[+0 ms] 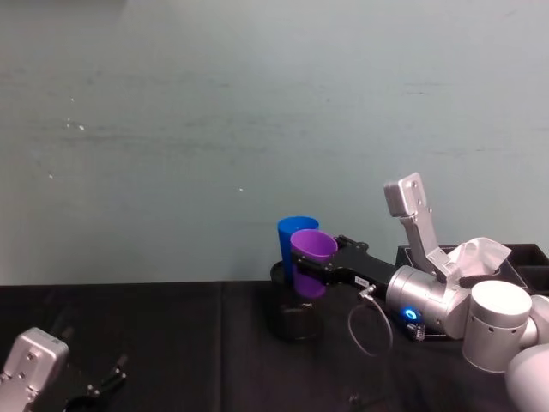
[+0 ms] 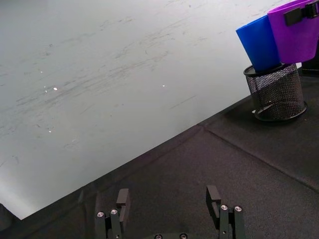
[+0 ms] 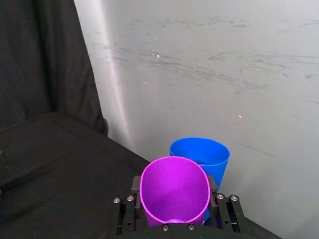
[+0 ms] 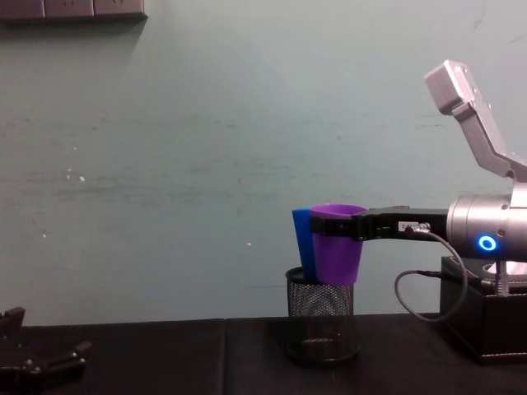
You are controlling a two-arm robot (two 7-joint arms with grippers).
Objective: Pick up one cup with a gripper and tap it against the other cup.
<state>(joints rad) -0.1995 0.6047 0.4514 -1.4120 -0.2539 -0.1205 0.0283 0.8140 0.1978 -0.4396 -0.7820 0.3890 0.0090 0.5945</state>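
Closest to me, my left hand (image 2: 167, 199) sits low over the black counter (image 2: 199, 159) at my near left, fingers spread with nothing between them; the head view cuts it off at the corner, so the wrist camera tells me that. Further out, my right hand (image 4: 329, 224) reaches in from the right and is clamped on the purple cup (image 4: 338, 251) just under its rim, holding it upright off the counter. From my right wrist the cup's open mouth sits between my fingers (image 3: 135, 185), which show plainly on both sides. Right behind it is the blue cup (image 4: 302, 239), leaning in the black wire-mesh pen holder (image 4: 319, 325), its base hidden inside the mesh. Side-on from the chest the two cups look pressed wall to wall; the head view just stacks purple over blue, so I can't swear to contact. Whether the purple base dips inside the holder's rim, I can't tell. Past all that, the pale scuffed wall (image 1: 257, 112).
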